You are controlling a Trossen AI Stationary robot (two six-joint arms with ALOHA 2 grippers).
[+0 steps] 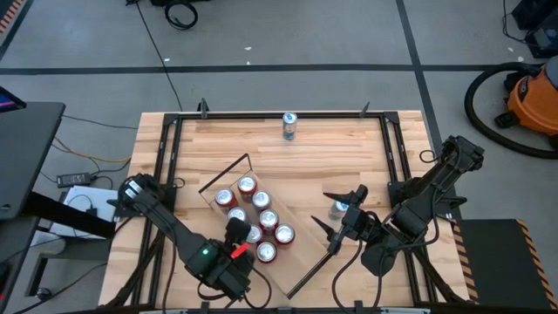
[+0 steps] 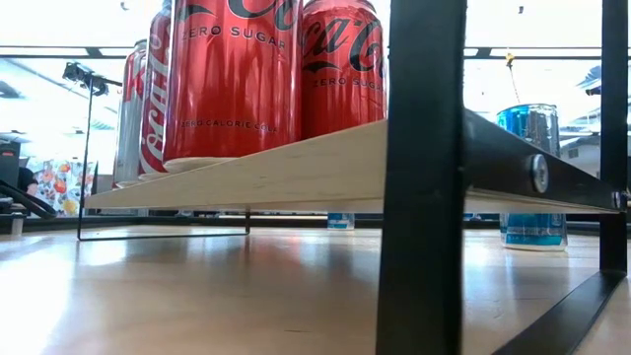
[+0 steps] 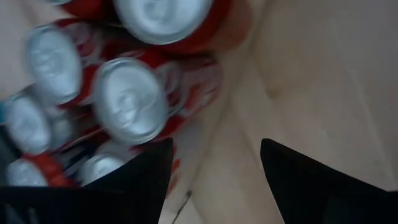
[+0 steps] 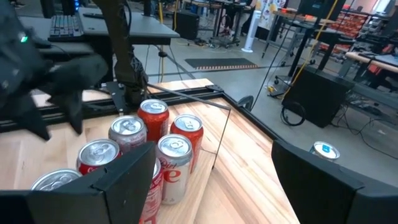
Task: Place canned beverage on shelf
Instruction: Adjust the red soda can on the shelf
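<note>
Shelf (image 1: pixel 301 222), flat pale wood plank, cylindrical red cans (image 1: pixel 254 216)

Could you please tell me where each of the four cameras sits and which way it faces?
High: overhead, looking down; shows both arms, left pincer, right pincer.
Low: tabletop height, under the shelf; no arm.
Left wrist: above the red cans, own fingers.
Right wrist: faces the cans, own fingers.
All share the cans.

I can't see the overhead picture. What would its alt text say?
Seen from above, eight red and silver cans stand clustered on a pale wooden shelf lying slantwise on a slatted table. The left gripper hovers over them, the right gripper beside them. Two blue cans stand apart.
</note>
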